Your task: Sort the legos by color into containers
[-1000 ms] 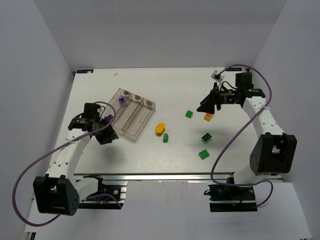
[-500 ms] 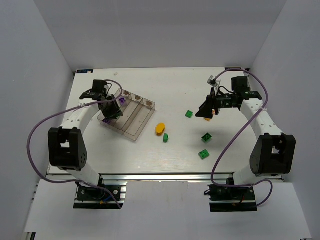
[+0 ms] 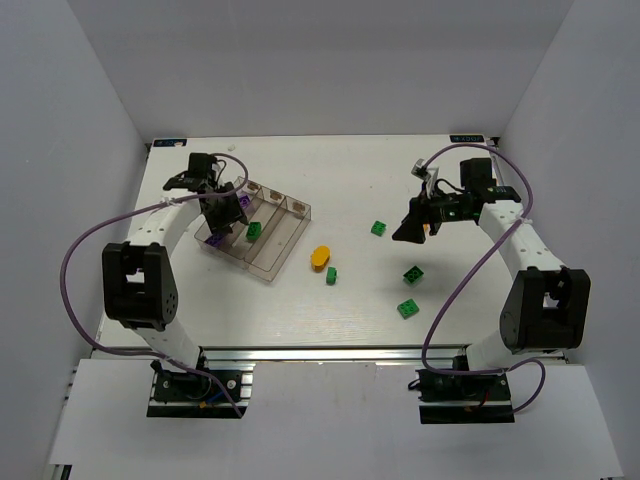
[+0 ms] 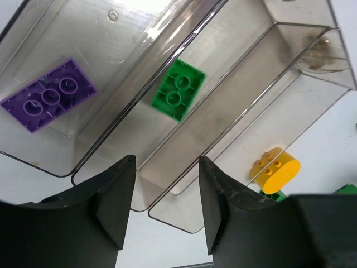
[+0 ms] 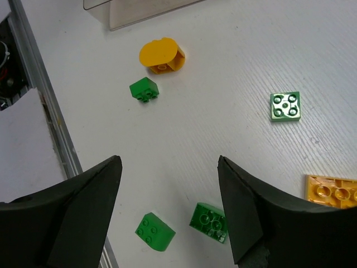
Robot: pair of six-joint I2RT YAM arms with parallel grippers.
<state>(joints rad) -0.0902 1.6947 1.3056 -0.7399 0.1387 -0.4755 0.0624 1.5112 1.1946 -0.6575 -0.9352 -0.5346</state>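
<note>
Green brick newly in middle compartment of tray; left fingers and right fingers both apart, empty.

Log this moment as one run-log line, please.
left jaws: open over tray | tray: purple brick, green brick, separate compartments | right jaws: open

White arms, black joints, purple cables

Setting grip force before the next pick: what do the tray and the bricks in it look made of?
Tray: probably hard plastic, clear with a smoky tint. The contents show through its glossy walls, and the edges catch glare. Green brick and purple brick: opaque moulded plastic, smooth with a slight sheen and crisp studs.
</note>
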